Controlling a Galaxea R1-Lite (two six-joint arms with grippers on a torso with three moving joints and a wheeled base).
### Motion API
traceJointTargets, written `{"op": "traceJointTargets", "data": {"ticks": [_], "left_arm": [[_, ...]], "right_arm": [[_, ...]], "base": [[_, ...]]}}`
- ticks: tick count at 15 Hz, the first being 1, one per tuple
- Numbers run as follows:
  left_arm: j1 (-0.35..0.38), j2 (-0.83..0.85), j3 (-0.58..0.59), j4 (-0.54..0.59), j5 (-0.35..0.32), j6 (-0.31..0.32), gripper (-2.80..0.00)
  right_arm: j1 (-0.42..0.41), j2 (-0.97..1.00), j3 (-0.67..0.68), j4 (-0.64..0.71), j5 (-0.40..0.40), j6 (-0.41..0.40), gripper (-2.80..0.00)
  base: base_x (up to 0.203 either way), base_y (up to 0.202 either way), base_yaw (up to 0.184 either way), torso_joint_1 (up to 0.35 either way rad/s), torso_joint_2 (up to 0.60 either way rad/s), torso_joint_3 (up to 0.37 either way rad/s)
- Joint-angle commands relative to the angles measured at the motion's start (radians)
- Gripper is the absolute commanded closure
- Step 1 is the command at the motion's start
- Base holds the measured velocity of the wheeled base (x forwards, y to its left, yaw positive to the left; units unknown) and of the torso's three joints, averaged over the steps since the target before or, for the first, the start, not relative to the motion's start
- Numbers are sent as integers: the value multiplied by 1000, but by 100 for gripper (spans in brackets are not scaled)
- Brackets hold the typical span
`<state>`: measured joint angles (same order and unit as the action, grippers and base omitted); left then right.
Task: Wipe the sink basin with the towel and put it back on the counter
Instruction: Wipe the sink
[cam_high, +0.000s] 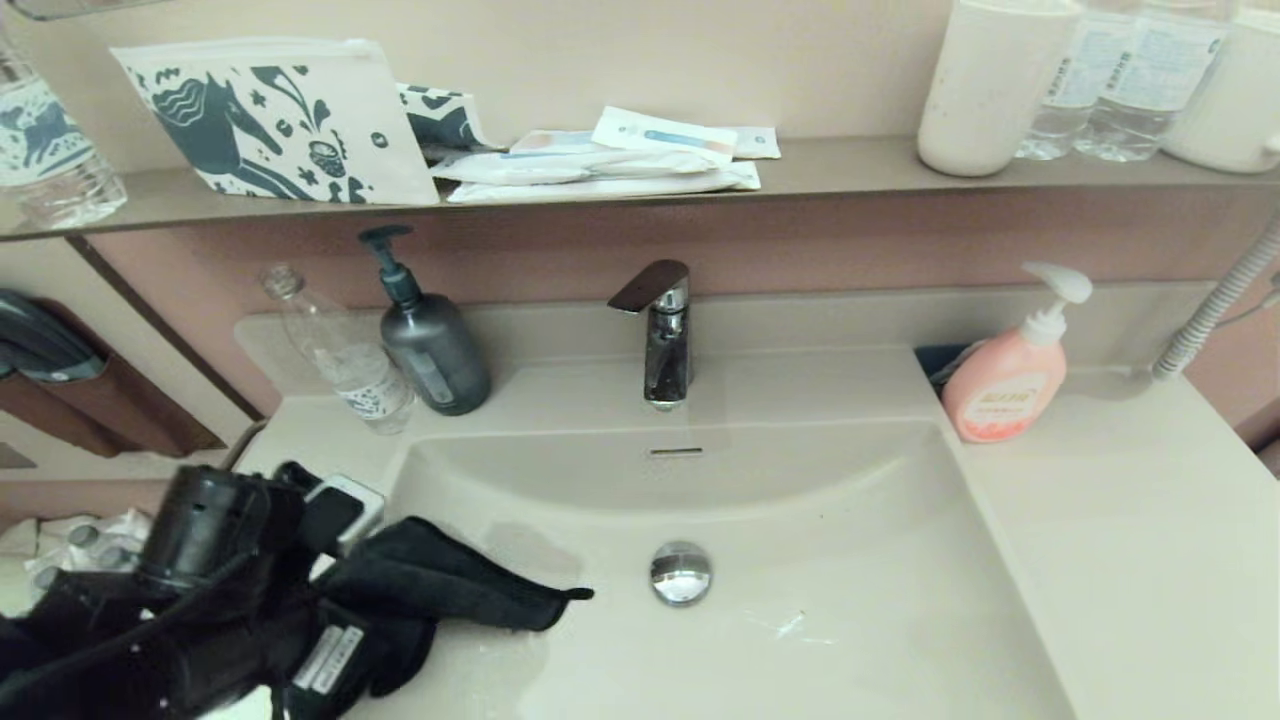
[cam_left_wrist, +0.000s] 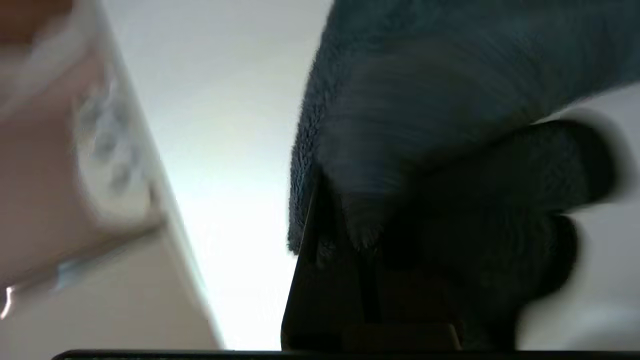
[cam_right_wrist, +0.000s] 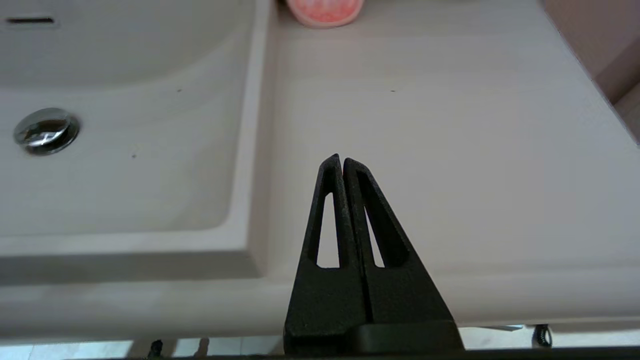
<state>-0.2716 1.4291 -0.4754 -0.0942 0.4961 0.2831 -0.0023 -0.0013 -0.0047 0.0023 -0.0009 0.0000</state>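
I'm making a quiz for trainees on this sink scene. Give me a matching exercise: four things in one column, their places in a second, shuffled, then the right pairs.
Things:
1. towel
2. pink soap bottle
3. drain plug
4. right claw

Places:
A. standing on the counter, right of the basin
B. in the sink basin floor, below the tap
C. shut and empty, above the counter's front edge
D. held in the left claw at the basin's left side

Pairs: 1-D, 2-A, 3-B, 4-C

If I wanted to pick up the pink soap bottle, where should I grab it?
Grab the pink soap bottle around its wide body, coming from the front. It stands upright on the counter, open there, while something dark sits close behind. The thin white pump on top would likely slip.
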Motion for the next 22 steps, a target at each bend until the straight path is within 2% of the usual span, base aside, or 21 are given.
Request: {"op": "traceJointTargets", "data": {"ticks": [1, 2, 4, 7, 11, 12, 16, 19, 22], "left_arm": [[-12, 7, -79, -22, -81, -1, 0], [-15, 20, -116, -25, -98, -14, 0], [-64, 19, -134, -35, -105, -74, 0], [-149, 69, -138, -114, -99, -227, 0], [-252, 206, -132, -442, -60, -430, 0], [-266, 246, -130, -524, -37, -460, 0], [-286, 422, -92, -1003, -1, -483, 0], [-305, 531, -76, -1292, 32, -477, 0], [-316, 620, -93, -1467, 39, -445, 0]], "right_arm": [[3, 1, 0, 4, -1, 0, 0], [2, 1, 0, 4, -1, 0, 0], [3, 1, 0, 4, -1, 0, 0], [2, 1, 0, 4, -1, 0, 0], [4, 1, 0, 4, -1, 0, 0], [2, 1, 0, 4, -1, 0, 0], [4, 1, 0, 4, -1, 0, 0], [4, 1, 0, 4, -1, 0, 0], [2, 1, 0, 4, -1, 0, 0]], "base": [[0, 0, 0, 0, 0, 0], [0, 0, 0, 0, 0, 0], [0, 0, 0, 0, 0, 0], [0, 0, 0, 0, 0, 0], [0, 0, 0, 0, 0, 0], [0, 0, 0, 0, 0, 0], [0, 0, 0, 0, 0, 0], [0, 0, 0, 0, 0, 0], [0, 0, 0, 0, 0, 0]]}}
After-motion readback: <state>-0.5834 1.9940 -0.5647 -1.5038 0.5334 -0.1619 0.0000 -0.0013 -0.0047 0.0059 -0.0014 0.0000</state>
